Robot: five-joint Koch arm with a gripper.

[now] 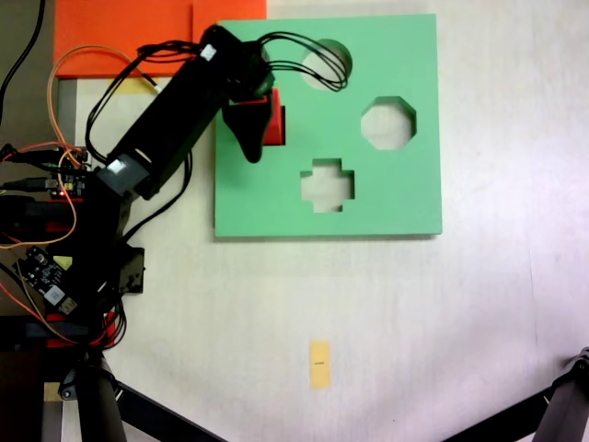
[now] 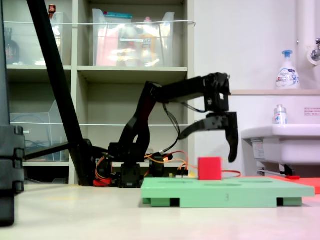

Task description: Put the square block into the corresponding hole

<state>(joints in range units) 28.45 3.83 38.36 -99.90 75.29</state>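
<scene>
The square block [image 2: 209,168], a small bright red foam cube with crisp edges, sits on the flat green foam board [image 1: 386,198] near the board's edge at the first exterior view's left, about midway along that edge. It stands proud of the board's top in the second exterior view; whether it rests in the corresponding hole, which the arm and block hide from above, cannot be told. The gripper [image 2: 207,135] hangs above the block with its jaws released and spread wide, one black finger [image 2: 233,145] curving down just beside the cube without touching it. The board is thick and matte, with a round cut-out [image 1: 324,64], an octagonal cut-out [image 1: 387,122] and a cross-shaped cut-out [image 1: 328,185] spaced apart. An orange foam sheet [image 1: 120,32] lies at the table's far corner on the first exterior view's left. The pale table [image 1: 414,322] spreads open below the board, bearing a small yellow tag [image 1: 319,364].
</scene>
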